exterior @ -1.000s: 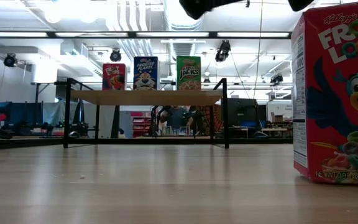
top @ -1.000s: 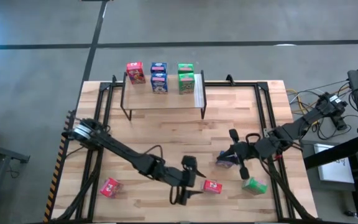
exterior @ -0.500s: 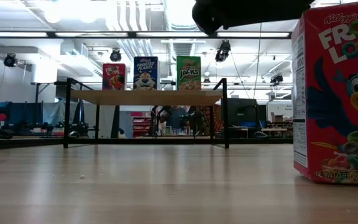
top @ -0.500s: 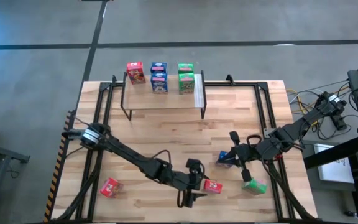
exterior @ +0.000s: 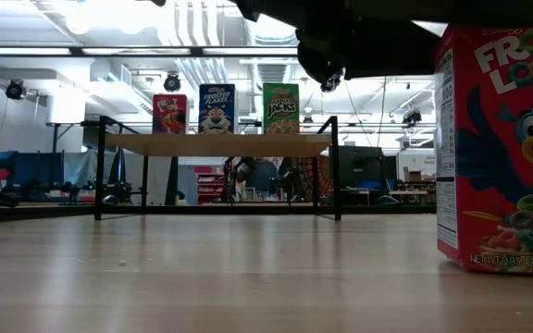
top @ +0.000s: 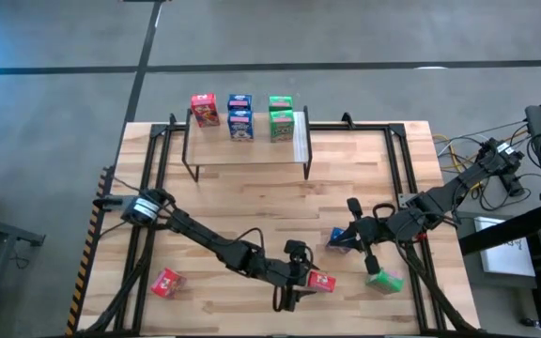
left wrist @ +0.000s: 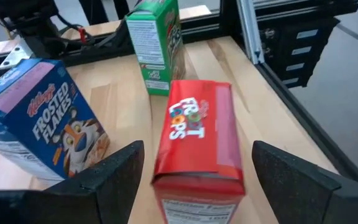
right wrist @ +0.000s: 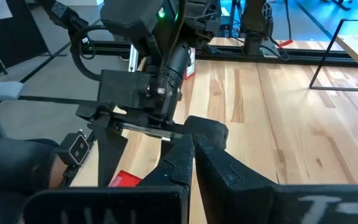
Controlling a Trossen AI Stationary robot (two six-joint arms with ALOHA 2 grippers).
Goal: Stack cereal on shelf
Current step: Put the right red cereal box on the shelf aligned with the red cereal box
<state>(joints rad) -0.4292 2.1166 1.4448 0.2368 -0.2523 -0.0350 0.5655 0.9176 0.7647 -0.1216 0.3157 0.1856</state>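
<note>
Four cereal boxes are on the tabletop (top: 252,202) and five on the shelf (top: 247,153).

Loose ones:
- red box (left wrist: 197,134), upright near the front edge
- second red box (top: 166,282), well off to the left
- blue box (top: 337,241)
- green box (top: 384,280)

Left gripper (left wrist: 194,177) sits over the first red box. Jaws are wide, one on each side of it, w/ no contact that I can see.

Right gripper (top: 353,237) is high above the table, jaws pressed shut, nothing held.

Handling (judgement): thin printed cardboard, so prob. very light and hollow. Stiff enough to lift, but the walls will dent if squeezed hard. Glossy faces may slip, and an upright box tips easily if nudged. Best hold is approx. mid-height across two opposite faces, squared up, w/ gentle pressure.

Shelf contents, all at the back edge:
- one red (top: 204,108)
- two blue (top: 240,115), one behind the other
- two green (top: 281,115), same arrangement

The front of the shelf board is bare, so there's room for more.
</note>
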